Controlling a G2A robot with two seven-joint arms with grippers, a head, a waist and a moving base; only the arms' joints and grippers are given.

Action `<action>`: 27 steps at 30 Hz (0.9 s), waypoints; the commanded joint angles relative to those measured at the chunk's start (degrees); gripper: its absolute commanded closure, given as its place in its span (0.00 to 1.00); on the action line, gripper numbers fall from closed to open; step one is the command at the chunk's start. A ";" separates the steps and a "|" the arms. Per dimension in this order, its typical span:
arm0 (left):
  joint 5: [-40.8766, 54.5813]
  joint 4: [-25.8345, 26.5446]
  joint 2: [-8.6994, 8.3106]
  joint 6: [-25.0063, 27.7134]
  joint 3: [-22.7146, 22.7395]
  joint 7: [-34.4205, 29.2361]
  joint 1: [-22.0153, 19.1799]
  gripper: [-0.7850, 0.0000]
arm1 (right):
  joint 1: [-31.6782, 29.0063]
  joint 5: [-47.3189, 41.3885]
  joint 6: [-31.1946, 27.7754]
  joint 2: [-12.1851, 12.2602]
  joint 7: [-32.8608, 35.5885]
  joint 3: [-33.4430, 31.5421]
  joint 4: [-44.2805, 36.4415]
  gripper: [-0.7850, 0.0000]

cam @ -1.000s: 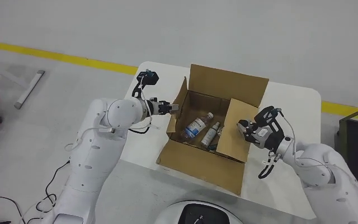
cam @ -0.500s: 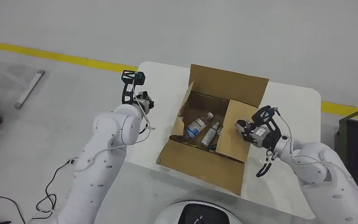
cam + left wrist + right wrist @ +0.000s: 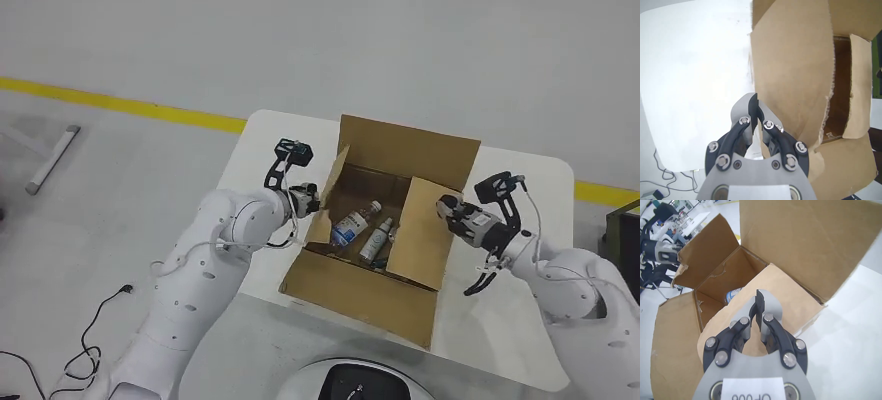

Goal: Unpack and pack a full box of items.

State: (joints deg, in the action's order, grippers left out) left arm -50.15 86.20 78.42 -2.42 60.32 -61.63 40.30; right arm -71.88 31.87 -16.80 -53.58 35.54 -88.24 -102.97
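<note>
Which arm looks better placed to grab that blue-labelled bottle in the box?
Probably left: the left end effector sits closest to the bottle; the right flap stands between it and the right end effector.

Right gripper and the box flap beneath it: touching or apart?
Cannot tell. The right wrist view shows the right gripper, fingers shut, overlapping the flap, hiding contact or gap.

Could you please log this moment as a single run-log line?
box open on table | bottles inside | left gripper shut, empty, beside box | right gripper shut, empty, at opposite side
</note>
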 commanded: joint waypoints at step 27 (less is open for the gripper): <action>5.99 -15.58 2.45 5.26 -7.51 0.41 -8.83 1.00 | 32.36 -17.02 2.13 -2.74 8.14 9.46 35.48 1.00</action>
State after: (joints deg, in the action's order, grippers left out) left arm -44.28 70.68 80.88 2.88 52.67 -61.17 31.54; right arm -39.63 16.46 -12.72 -56.31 42.32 -78.94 -67.97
